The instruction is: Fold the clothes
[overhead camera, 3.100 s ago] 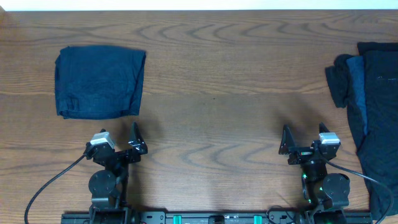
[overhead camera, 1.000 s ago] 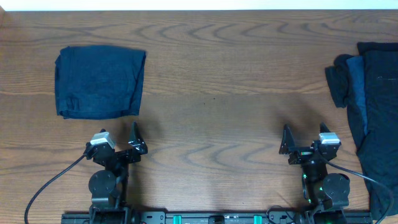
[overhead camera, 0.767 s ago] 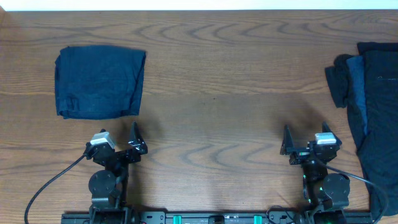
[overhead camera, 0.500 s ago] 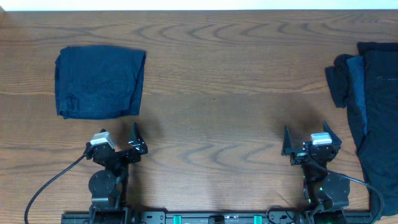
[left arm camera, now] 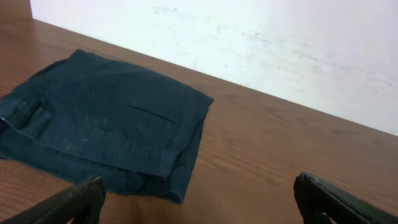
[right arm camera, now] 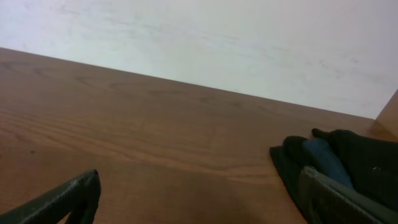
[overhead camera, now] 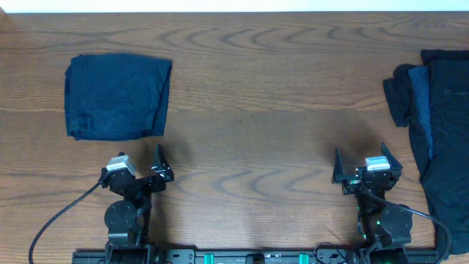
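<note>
Overhead view first: both arms sit low at the near edge of the wooden table [overhead camera: 249,88]. The left hand [overhead camera: 139,165] is at the near left, its jaws spread wide with nothing between them. The right hand [overhead camera: 360,163] mirrors it at the near right, jaws just as far apart and likewise holding nothing.

Up at the far left lies a folded garment [overhead camera: 117,97], a navy, roughly square bundle lying flat on the wood, beyond the left hand and apart from it. Over on the right edge there's a heap of dark clothes [overhead camera: 438,125], navy to black and rumpled, with a lighter blue fold showing near its left side. It runs down the table's right side and is cut off by the frame. The right hand is near it but not touching.

From the left wrist, the two dark fingers [left arm camera: 74,202] frame the bottom corners, bare wood between them. The folded garment [left arm camera: 106,130] fills the left of the picture, with layered edges at its near corner and a white wall [left arm camera: 280,50] behind.

From the right wrist, the fingers [right arm camera: 68,199] are again wide apart, and the heap of dark clothes [right arm camera: 357,152] sits at the far right, blue fold visible.
</note>
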